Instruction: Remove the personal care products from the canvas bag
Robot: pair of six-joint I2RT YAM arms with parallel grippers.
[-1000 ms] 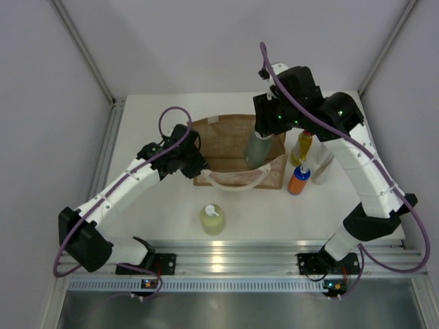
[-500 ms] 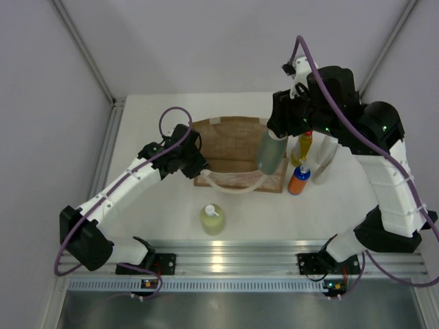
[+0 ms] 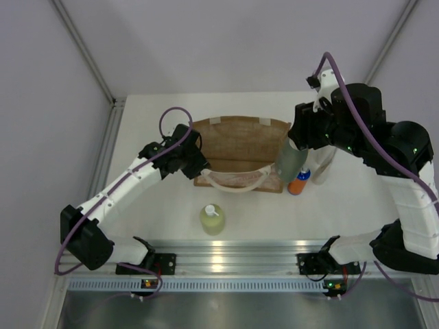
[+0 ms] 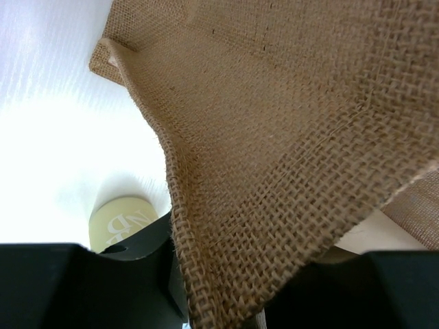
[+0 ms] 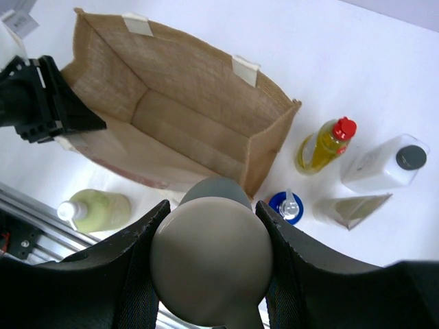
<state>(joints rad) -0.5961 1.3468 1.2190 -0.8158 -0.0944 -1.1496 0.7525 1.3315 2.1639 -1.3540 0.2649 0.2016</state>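
Only readable marking: big pale letters, apparently "NB", turned sideways on the pale green pump bottle (image 4: 121,223), at 7 o'clock in the left wrist view. Label patch on the tall white bottle (image 5: 381,166) is too small to read.

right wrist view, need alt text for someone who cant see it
The right claw grips a grey-green bottle, held up in front of the open canvas bag, whose inside looks empty. A yellow bottle, white bottle, blue-topped bottle and pale green pump bottle sit on the table outside it.
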